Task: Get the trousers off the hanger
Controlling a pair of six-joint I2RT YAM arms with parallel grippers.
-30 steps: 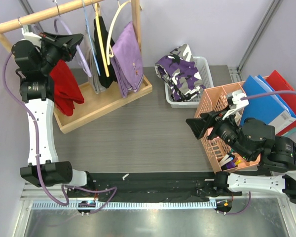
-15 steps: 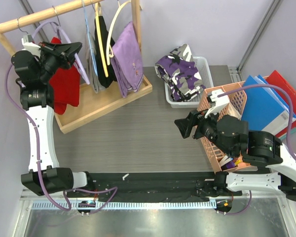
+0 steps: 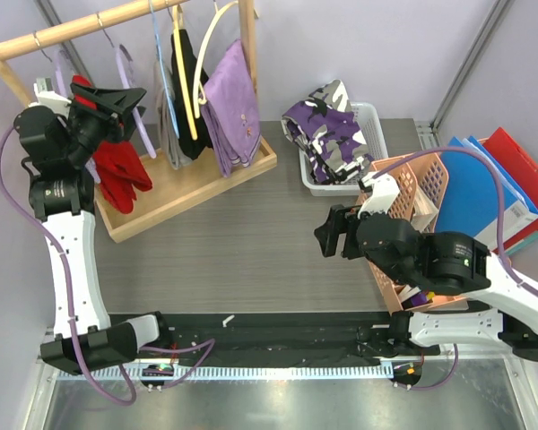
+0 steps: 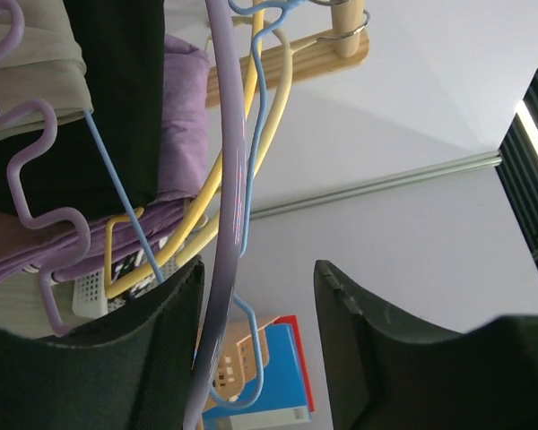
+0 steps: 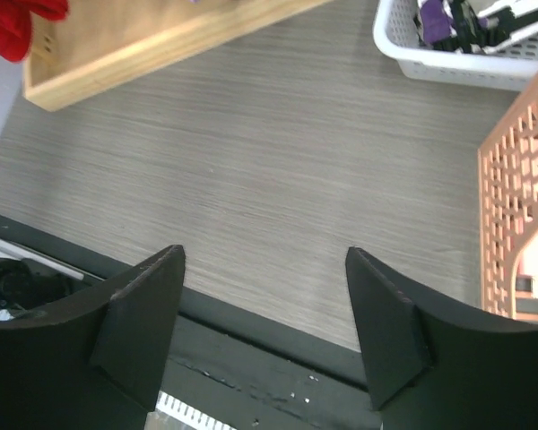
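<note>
The table (image 3: 251,242) lies bare under the right end effector (image 5: 264,313), whose jaws are spread wide and hold nothing. The rack (image 3: 197,184) stands far forward and left of it, with the left end effector (image 3: 117,98) raised at the rail. The camo trousers (image 3: 327,125) are already off, heaped in the basket (image 3: 372,115) just ahead of the right end effector. The lilac trousers (image 3: 231,103) hang folded over the cream hanger (image 3: 202,54), to the right of the left end effector and apart from it. The red garment (image 3: 117,161) hangs just below that end effector. In the left wrist view its jaws are spread, and an empty lilac hanger (image 4: 236,179) runs along the inner edge of one finger, unpinched.

The lilac trousers look light, soft and limp, likely to drape and slide rather than resist. I would take a pinch on the lower hanging edge and draw it down off the bar, as the hanger may swing.
</note>
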